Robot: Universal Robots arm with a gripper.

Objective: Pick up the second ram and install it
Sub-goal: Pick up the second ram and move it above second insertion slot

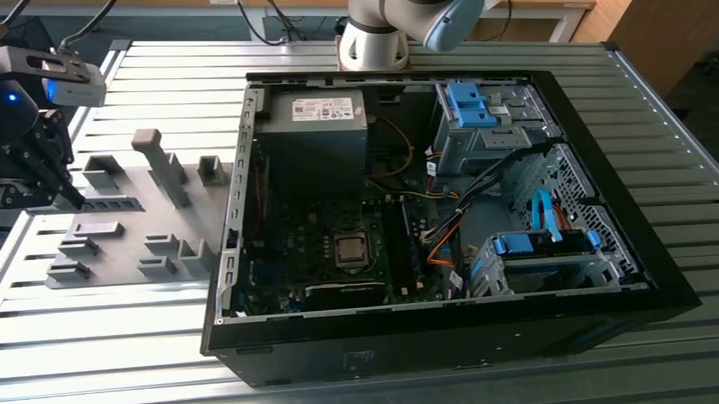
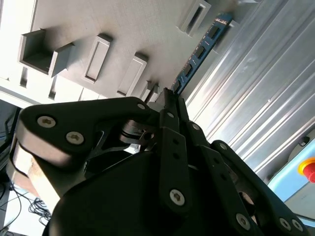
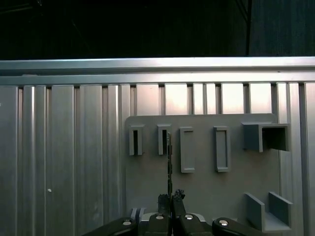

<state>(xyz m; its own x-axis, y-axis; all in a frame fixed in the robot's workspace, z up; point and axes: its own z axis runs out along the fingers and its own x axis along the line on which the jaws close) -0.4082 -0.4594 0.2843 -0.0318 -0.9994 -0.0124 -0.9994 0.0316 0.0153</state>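
- Exterior view: the jaws hang at the exterior view's left, above the grey holder plate, well apart from the open computer case.
- Second wrist view: the jaws are closed on one end of the second ram, which runs near the plate's edge.
- First wrist view: the ram appears edge-on, in line with a slot holder.

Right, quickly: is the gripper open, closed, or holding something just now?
Gripper: jaws closed on the thin memory stick.
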